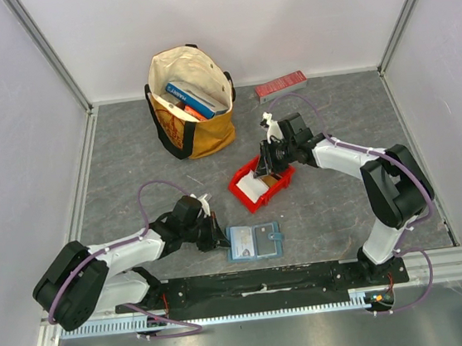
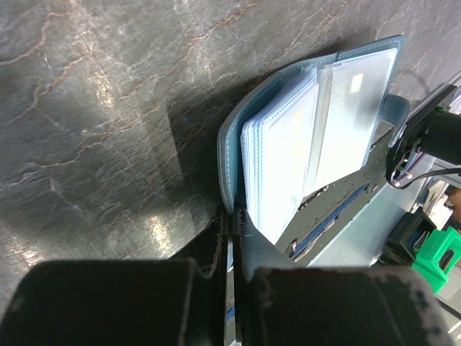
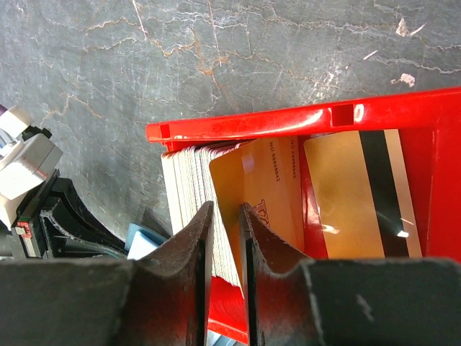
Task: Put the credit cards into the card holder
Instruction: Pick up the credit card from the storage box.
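The teal-blue card holder (image 1: pixel 255 241) lies open near the front edge, its pale clear sleeves (image 2: pixel 288 144) fanned up. My left gripper (image 1: pixel 220 234) (image 2: pixel 234 216) is shut on the holder's left cover edge. The credit cards stand as a white stack (image 3: pixel 184 187) in a red bin (image 1: pixel 238 187) (image 3: pixel 288 122), with an orange card (image 3: pixel 263 180) leaning on them. A tan card (image 3: pixel 360 194) with a black stripe lies flat beside them. My right gripper (image 1: pixel 265 167) (image 3: pixel 225 209) reaches into the bin. Its fingers are closed narrowly round the last few stack cards and the orange card's edge.
A yellow and cream tote bag (image 1: pixel 192 102) holding books stands at the back. A long red box (image 1: pixel 280 86) lies by the back wall. A black rail (image 1: pixel 261 286) runs along the near edge, just in front of the holder. Grey walls close off the sides.
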Robot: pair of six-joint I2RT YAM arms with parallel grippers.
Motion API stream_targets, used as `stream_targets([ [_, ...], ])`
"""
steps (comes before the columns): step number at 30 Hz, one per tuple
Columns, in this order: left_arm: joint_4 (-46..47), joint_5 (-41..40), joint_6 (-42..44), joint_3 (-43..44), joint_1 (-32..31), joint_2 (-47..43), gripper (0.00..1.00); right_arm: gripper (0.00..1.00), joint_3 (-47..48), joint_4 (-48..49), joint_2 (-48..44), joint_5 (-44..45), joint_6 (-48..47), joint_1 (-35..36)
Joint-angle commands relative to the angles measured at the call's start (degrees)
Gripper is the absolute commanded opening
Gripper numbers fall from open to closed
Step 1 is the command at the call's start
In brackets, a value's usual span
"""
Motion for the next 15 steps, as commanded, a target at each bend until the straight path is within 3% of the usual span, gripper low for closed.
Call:
stream_targets([
  [1,1.72,1.47,2.32,1.76,-0.12,0.49,0.02,0.26,-0.70,0.13,-1.16,-1.29,0.71,-0.53],
  [9,1.81,1.47,2.41,1.50,-0.12,0.75,0.02,0.06,-0.61,0.04,-0.63,0.11,0.80,-0.71],
  [15,1.81,1.39,2.41,1.50,-0.21,0.67,0.02,0.03,-0.26,-0.48,-1.42,7.31,0.36,-0.80],
])
